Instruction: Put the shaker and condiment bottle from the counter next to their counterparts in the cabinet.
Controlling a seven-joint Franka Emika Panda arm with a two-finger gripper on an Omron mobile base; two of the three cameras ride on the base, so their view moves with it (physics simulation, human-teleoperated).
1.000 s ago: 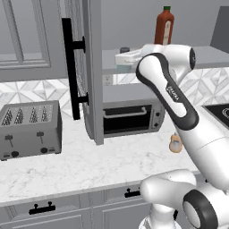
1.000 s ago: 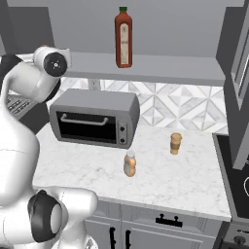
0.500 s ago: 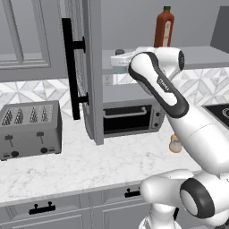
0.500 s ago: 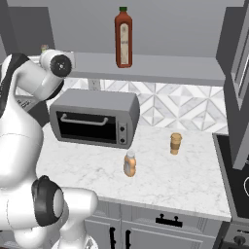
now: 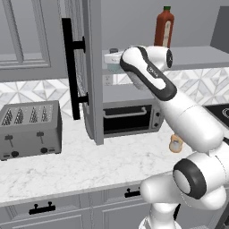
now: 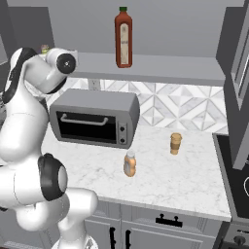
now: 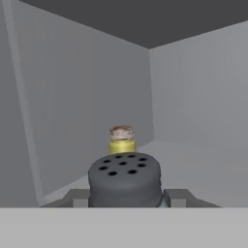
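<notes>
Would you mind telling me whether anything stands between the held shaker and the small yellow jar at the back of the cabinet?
Nothing visible does. In the hand view, bare grey shelf runs from the shaker in the gripper to the yellow jar.

Silver four-slot toaster (image 5: 29, 127) at left, grey toaster oven (image 6: 95, 123) against the tiled backsplash (image 6: 170, 103), small tan-brown cylinder (image 6: 175, 143) to its right
</notes>
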